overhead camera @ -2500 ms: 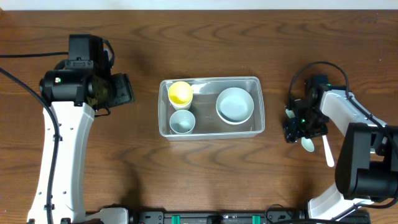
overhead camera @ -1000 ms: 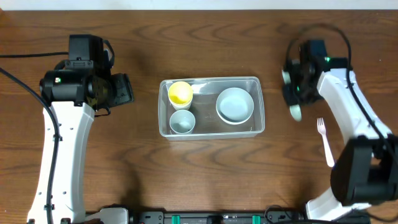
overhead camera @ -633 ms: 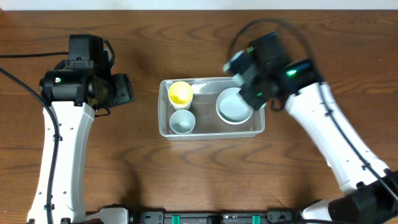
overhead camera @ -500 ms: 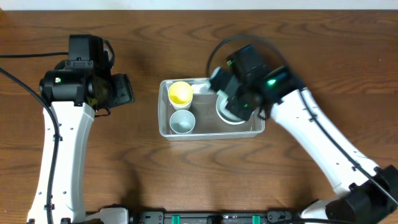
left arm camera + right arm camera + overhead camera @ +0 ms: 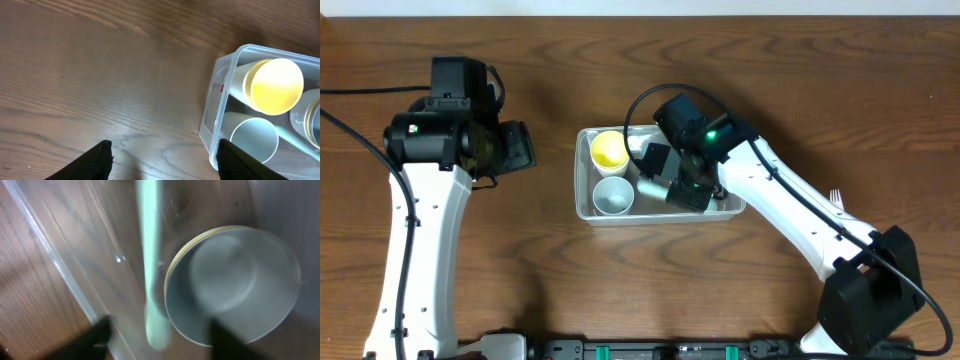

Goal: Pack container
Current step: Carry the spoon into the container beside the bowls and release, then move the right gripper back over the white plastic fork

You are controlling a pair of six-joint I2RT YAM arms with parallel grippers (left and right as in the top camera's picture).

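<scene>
The clear plastic container (image 5: 735, 135) stands mid-table. It holds a yellow cup (image 5: 610, 150), a pale blue cup (image 5: 613, 196) and a white bowl (image 5: 235, 280), which my right arm mostly hides from overhead. My right gripper (image 5: 665, 180) hangs over the container, fingers spread open (image 5: 160, 335). A pale green spoon (image 5: 150, 270) lies between them beside the bowl, blurred. My left gripper (image 5: 515, 145) is open and empty (image 5: 165, 165) over the table left of the container (image 5: 220, 100). Both cups also show in the left wrist view (image 5: 275, 85), (image 5: 255, 140).
A white fork (image 5: 837, 199) lies on the table to the right, partly hidden under my right arm. The container's clear wall (image 5: 50, 250) runs close to the right gripper's left finger. Bare wood surrounds the container.
My right arm swung from the table's right side, carrying the spoon, to above the container. Its fingers now stand apart from the spoon. The left arm has not moved.
</scene>
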